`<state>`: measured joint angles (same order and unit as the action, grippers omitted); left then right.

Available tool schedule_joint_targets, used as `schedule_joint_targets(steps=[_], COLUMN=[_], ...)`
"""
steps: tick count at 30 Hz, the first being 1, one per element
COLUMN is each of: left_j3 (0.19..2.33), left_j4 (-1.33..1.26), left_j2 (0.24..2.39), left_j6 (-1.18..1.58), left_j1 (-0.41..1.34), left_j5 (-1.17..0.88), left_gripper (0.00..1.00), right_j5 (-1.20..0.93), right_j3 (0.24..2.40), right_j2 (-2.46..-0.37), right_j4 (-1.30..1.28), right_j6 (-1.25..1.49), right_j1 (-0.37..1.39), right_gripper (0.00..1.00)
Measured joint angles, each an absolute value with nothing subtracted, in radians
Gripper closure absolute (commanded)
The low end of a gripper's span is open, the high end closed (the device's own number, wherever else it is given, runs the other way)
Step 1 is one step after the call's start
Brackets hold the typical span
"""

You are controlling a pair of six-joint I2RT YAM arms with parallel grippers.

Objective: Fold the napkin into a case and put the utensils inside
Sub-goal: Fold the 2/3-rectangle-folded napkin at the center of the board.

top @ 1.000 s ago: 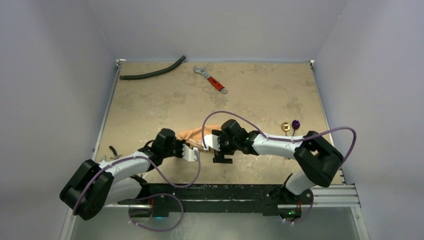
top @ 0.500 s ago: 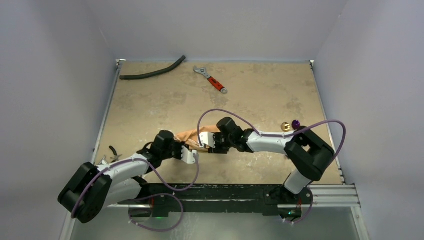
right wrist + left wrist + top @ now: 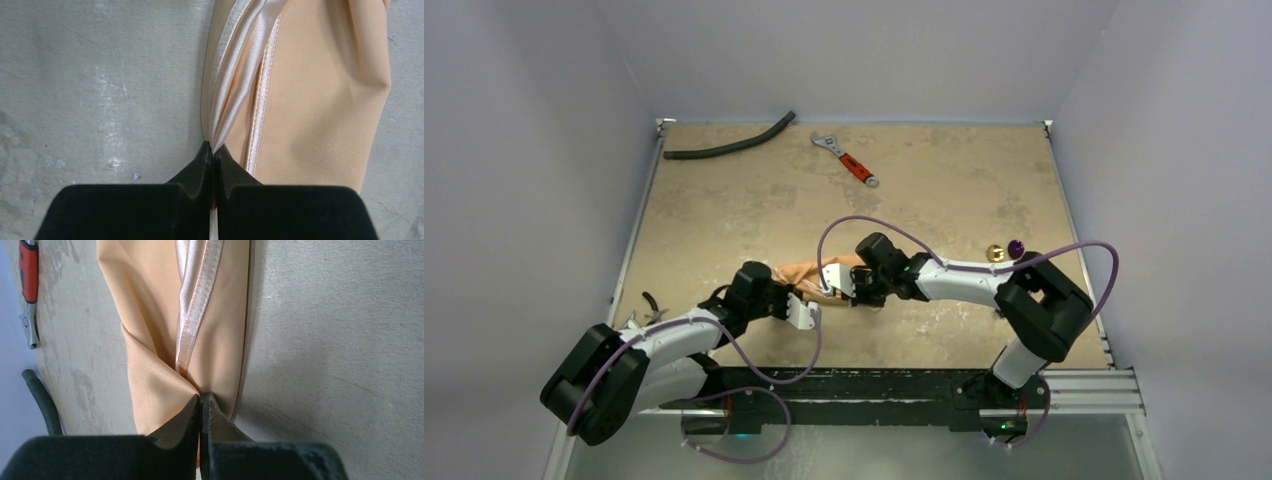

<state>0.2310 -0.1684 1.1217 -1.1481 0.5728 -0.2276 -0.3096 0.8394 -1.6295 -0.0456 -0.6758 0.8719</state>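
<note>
So, your left tool (image 3: pixel 201 399) and right tool (image 3: pixel 214 150) each pinch the napkin (image 3: pixel 150 315) mid-fold; the utensils (image 3: pixel 1005 250) lie well apart, not yet cased.

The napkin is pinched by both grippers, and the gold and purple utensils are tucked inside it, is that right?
Not quite. The left gripper and right gripper do both pinch the napkin, but the utensils are not inside it. The top external view shows them lying on the table, off to the right of the cloth and apart from it.
</note>
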Motion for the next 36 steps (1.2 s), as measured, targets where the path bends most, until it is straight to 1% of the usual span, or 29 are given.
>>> schedule_joint_targets(steps=[3,7,15,17,19,20,23,26,36], left_j3=[0.231,0.231,0.260,0.262,0.264,0.266,0.282,0.309,0.444], left_j4=[-0.168,-0.167,-0.045,-0.001,0.038,0.056,0.104,0.129,0.158], left_j2=[1.122,1.119,1.053,1.016,0.987,0.975,0.960,0.975,1.099], left_j6=[-1.151,-1.156,-1.154,-1.158,-1.164,-1.166,-1.187,-1.208,-1.231], left_j1=[0.573,0.573,0.573,0.573,0.573,0.573,0.573,0.573,0.577], left_j5=[-0.231,-0.233,-0.262,-0.274,-0.286,-0.291,-0.304,-0.311,-0.357], left_gripper=[1.00,0.89,0.85,0.81,0.74,0.73,0.71,0.67,0.66], right_j5=[-0.331,-0.361,-0.400,-0.414,-0.422,-0.429,-0.446,-0.464,-0.495], right_j3=[0.846,0.861,0.892,0.905,0.919,0.925,0.941,0.954,1.004], right_j2=[-1.629,-1.629,-1.630,-1.631,-1.632,-1.632,-1.632,-1.642,-1.716], right_j4=[-0.063,-0.087,-0.149,-0.166,-0.183,-0.191,-0.210,-0.223,-0.265], right_j6=[-0.671,-0.669,-0.672,-0.673,-0.673,-0.673,-0.673,-0.673,-0.674], right_j1=[0.867,0.853,0.847,0.846,0.846,0.846,0.846,0.846,0.833], right_gripper=[1.00,1.00,1.00,1.00,1.00,1.00,1.00,1.00,1.00])
